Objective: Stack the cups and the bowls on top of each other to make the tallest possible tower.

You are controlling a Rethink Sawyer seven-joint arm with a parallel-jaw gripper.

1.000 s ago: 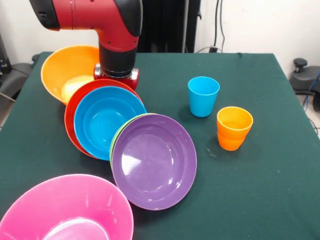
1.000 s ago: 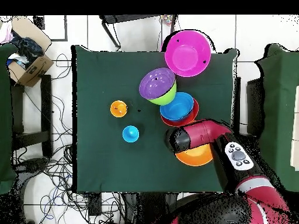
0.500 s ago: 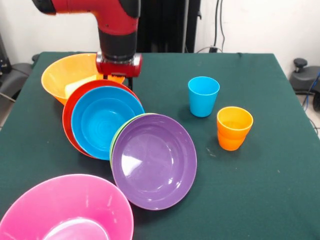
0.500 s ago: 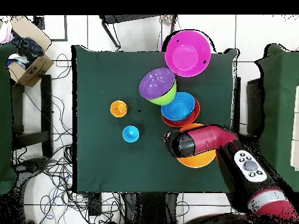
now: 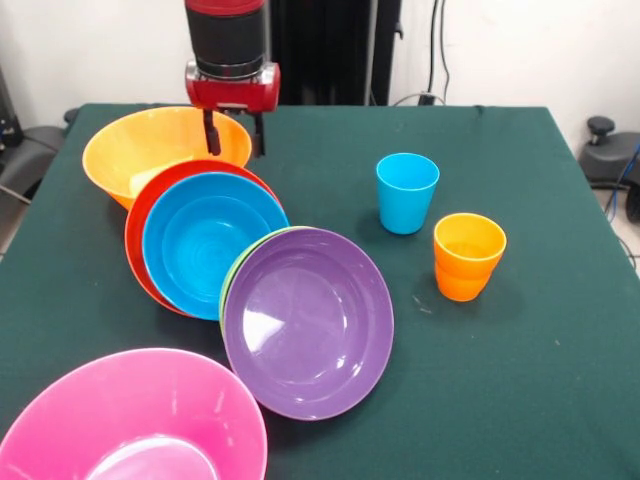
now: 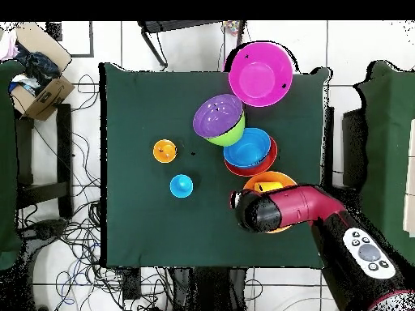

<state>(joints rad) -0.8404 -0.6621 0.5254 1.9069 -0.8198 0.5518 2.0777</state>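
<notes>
Orange glossy plastic marks the big bowl (image 5: 160,145) at the table's far side, the likely tower base; no tower stands yet. The red and blue nested bowls (image 5: 205,245) and the purple bowl over a green one (image 5: 308,320) lean in a row toward the pink bowl (image 5: 130,420). Seat each bowl level and centred. The gripper (image 5: 232,130) hangs vertically above the orange bowl's rim, jaws fully open, empty. The blue cup (image 5: 407,192) and nested orange cups (image 5: 468,255) stand apart.

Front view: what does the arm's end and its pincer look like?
A black cylindrical wrist section with a red cap above ends in a glossy red block. The pincer is two short, thin dark fingers below it. In the overhead view the arm is red with a black end.
</notes>
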